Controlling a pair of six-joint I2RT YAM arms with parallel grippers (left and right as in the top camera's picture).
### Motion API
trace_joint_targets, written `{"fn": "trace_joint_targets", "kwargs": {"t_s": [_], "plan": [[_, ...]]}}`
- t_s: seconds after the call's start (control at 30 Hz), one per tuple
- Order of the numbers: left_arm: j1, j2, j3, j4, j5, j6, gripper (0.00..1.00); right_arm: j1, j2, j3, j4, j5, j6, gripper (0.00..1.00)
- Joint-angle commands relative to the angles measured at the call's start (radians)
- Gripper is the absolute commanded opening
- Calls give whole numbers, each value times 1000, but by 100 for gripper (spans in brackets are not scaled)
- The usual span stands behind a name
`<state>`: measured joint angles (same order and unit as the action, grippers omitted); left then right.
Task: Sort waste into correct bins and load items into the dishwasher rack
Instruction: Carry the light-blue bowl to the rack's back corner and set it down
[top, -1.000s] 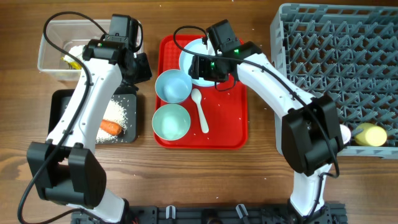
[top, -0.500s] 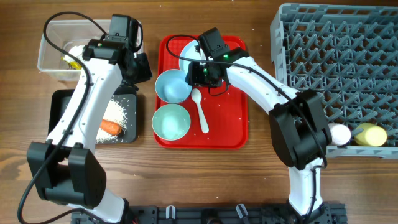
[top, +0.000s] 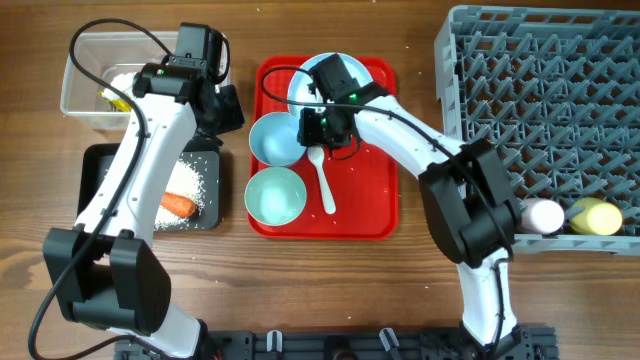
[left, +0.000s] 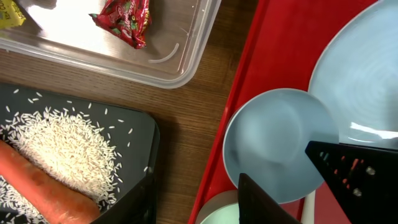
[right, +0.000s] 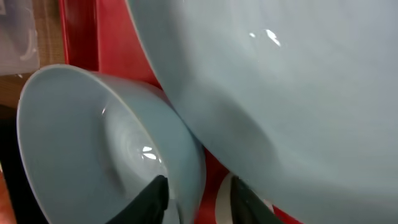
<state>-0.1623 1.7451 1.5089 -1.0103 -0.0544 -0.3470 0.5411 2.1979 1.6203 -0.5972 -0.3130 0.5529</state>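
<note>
Since rice (top: 195, 180), carrot (top: 176, 204) and wrapper (left: 121, 18) already sit in the black tray (top: 100, 175) and clear tub (top: 85, 70), and the yellow cup (top: 595, 215) and pink cup (top: 545, 215) lie in the rack (top: 540, 80), you've got plate (right: 280, 74), upper bowl (top: 275, 140), lower bowl (top: 274, 196) and spoon (top: 324, 180) left on the red tray (top: 370, 190). Right gripper (right: 196, 190) straddles the upper bowl's rim, jaws apart; left gripper (left: 199, 205) part open, empty.

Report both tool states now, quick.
Left tool: open, empty.
Right tool: open, astride the rim of a bowl, not clamped on it.
</note>
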Motion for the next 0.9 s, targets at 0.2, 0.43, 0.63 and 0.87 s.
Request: {"fn": "trace_joint_targets", "kwargs": {"t_s": [0.2, 0.43, 0.63, 0.87], "plan": [[2, 10, -8, -1, 9, -14, 41, -13, 13, 9, 10, 4, 23, 4], [2, 10, -8, -1, 9, -13, 52, -122, -253, 11, -71, 56, -42, 4], [2, 10, -8, -1, 9, -13, 100, -276, -471, 11, -231, 590, -160, 4], [2, 10, -8, 0, 9, -13, 100, -406, -435, 8, -274, 1269, -202, 4]]}}
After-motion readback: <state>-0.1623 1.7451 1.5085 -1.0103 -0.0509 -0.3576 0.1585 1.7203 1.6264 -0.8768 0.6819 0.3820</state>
